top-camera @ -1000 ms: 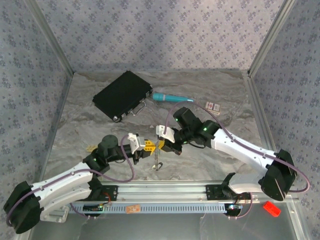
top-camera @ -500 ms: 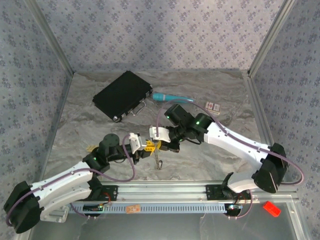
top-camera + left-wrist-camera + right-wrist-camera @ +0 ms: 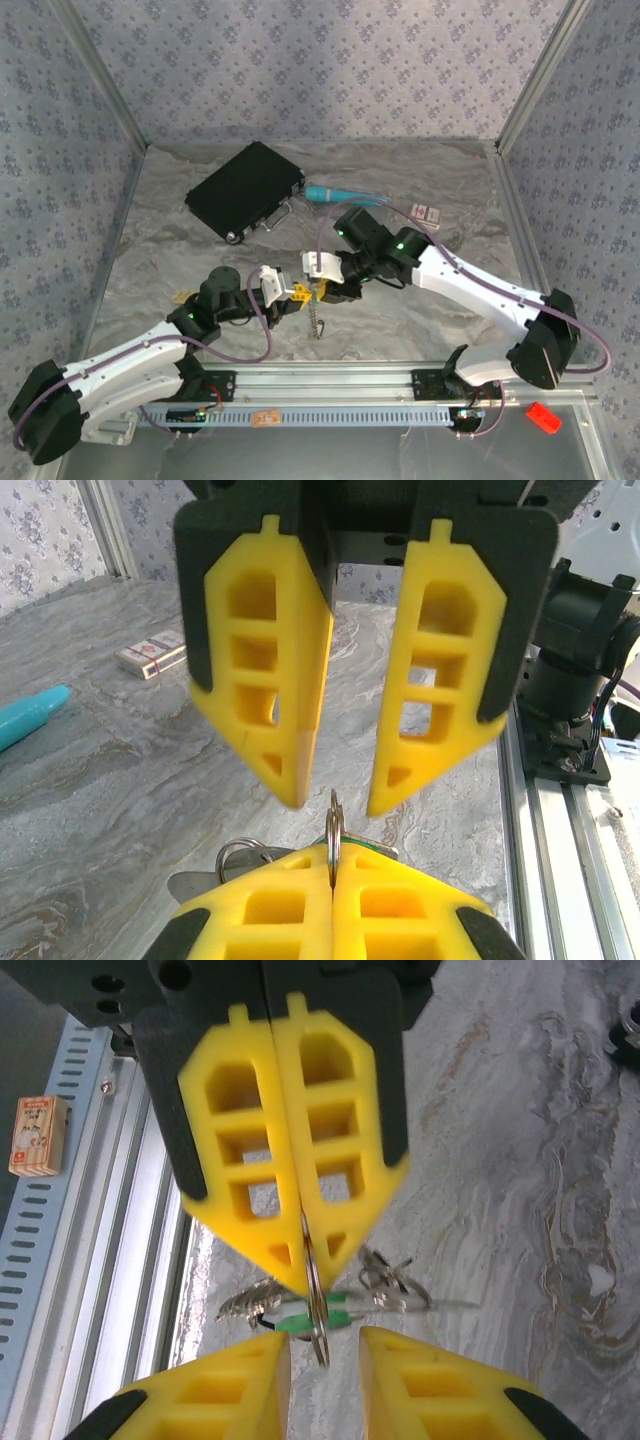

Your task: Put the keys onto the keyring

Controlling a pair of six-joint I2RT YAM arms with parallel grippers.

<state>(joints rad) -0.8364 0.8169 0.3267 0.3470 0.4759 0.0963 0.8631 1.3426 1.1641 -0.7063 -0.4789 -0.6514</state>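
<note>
1. Keyring work sits above the tabletop (image 3: 160,230), over the middle of its near edge, where your two arms meet.
2. Your left tool (image 3: 333,875) has its fingers pressed together, clamped on the keyring's rim, so the loop stands upright and edge-on to both wrist cameras. Hold that grip steady. I judge that any twist here would throw the loop off line for the other tool.
3. Your right tool (image 3: 325,1352) has its fingers apart, one on each side of the loop, gripping nothing. From this I judge the step in hand is taking hold of the loop, or of a key beside it. Close slowly and centred, so the thin wire lands between the pads rather than slipping past one.
4. The keyring (image 3: 316,1305) sits between the two tools, and in the top view its chain (image 3: 318,320) dangles below it.
5. The keys (image 3: 338,1314): the green-headed one lies just beside the loop, with a silvery blade (image 3: 248,1305) and small rings (image 3: 392,1282) near it. You cannot tell whether any key is threaded on. The loop's split is hidden by the fingers, and apart from the green key they are too small to tell which is which.
</note>
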